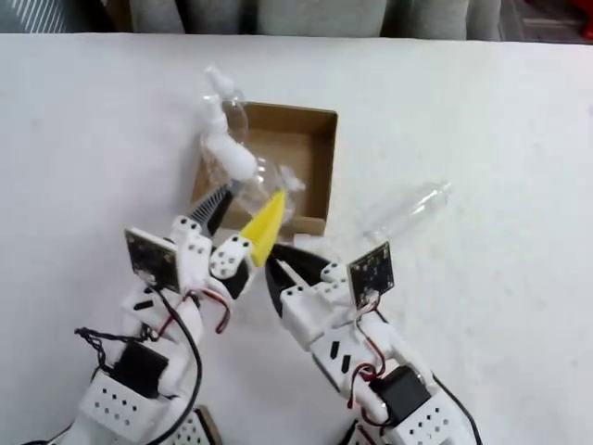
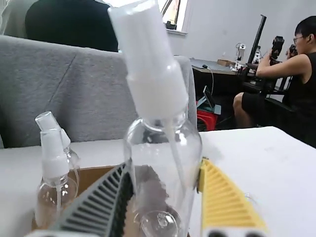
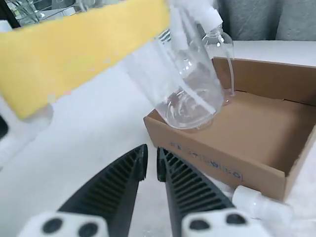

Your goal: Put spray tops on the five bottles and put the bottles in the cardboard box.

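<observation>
Two clear white-topped bottles [image 2: 52,195] stand in the faintly printed cardboard box [image 3: 212,153]; left end effector [image 2: 165,170] grips a third bottle [image 2: 163,140], right end effector [image 3: 150,160] clenched empty.

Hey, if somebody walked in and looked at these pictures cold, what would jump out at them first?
The left pincer, one finger yellow and one grey, clamps a clear bottle with a white spray top at the edge of the cardboard box. A second bottle lies on the table right of the box, and the right pincer sits shut near it.
</observation>
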